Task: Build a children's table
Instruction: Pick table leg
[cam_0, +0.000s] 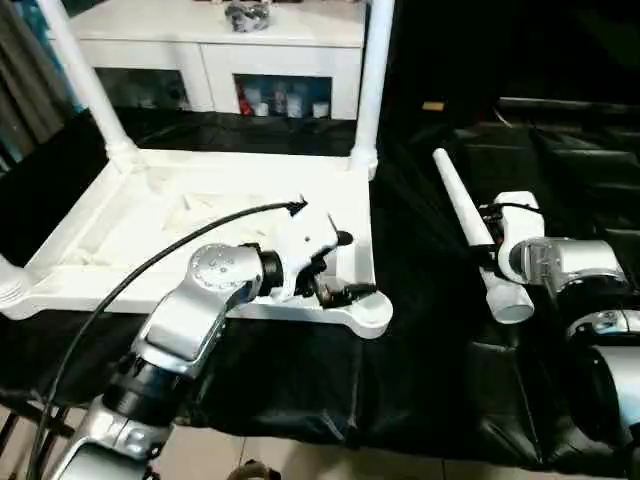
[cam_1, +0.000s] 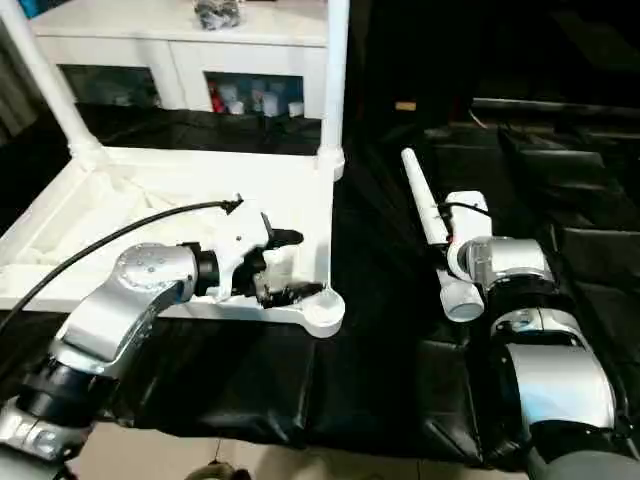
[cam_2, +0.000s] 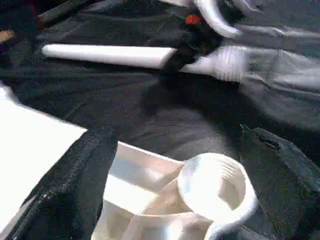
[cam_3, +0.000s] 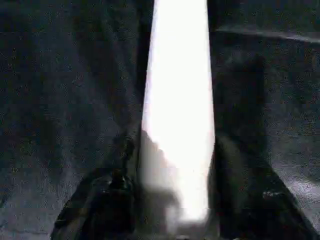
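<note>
The white tabletop (cam_0: 200, 230) lies upside down on the black cloth (cam_0: 420, 340), on the left. Three legs stand in its corner sockets; one near socket (cam_2: 215, 187) is empty. A fourth leg (cam_0: 470, 225) lies on the right, and the right gripper (cam_3: 175, 190) seems clamped on it. The left gripper (cam_2: 175, 170) is spread open near the empty socket.

A black, wrinkled cloth (cam_0: 420, 300) covers the work surface. Beyond its far edge stands a low white cabinet with glass-fronted compartments (cam_0: 215, 60), small bottles inside and a dark object on top. Below the cloth's near edge, pale floor (cam_0: 330, 462) shows.
</note>
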